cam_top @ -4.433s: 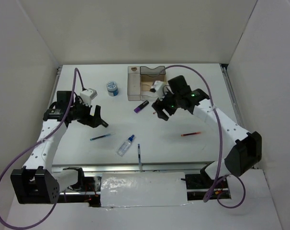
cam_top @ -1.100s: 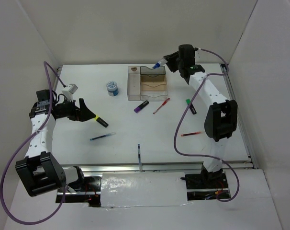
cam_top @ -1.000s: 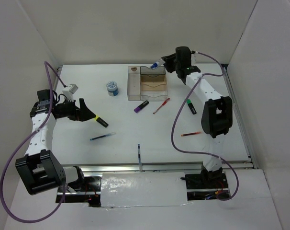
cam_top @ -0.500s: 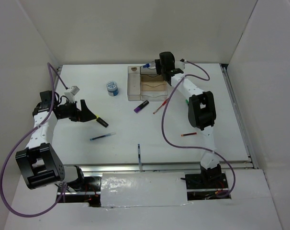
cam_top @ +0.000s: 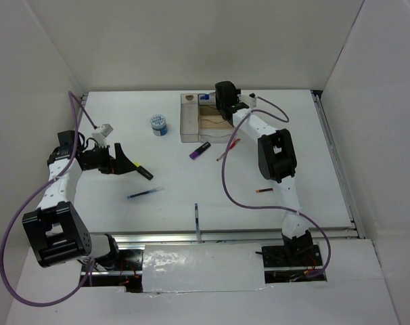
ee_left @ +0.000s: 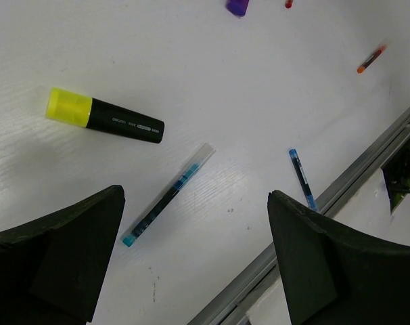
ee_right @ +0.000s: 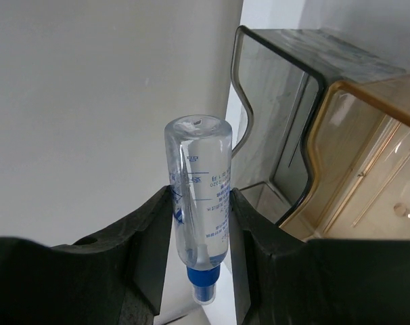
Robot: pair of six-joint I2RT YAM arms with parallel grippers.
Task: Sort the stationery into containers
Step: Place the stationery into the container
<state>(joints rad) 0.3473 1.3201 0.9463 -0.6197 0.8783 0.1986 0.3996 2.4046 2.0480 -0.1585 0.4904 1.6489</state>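
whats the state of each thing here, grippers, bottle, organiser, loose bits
left gripper: open, empty
right gripper: shut on the bottle
bottle: clamped, cap on and pointing left, over the organiser
organiser: upright
yellow highlighter: capped, lying flat, loose
blue pen: lying flat, loose
tub: upright, outside the organiser
purple highlighter: lying flat, outside the organiser

Left arm (cam_top: 51, 193) is bent sharply at the elbow on the left side, with the forearm pointed inward to the right. Left gripper (ee_left: 195, 196) is angled downward, fingers (ee_left: 63, 257) spread wide apart. Right arm (cam_top: 276, 156) is stretched far back and turned leftward at the wrist. Right gripper (ee_right: 199, 196) is clamped on a bottle (ee_right: 198, 156), with the fingers (ee_right: 147, 237) pressed against its two sides.
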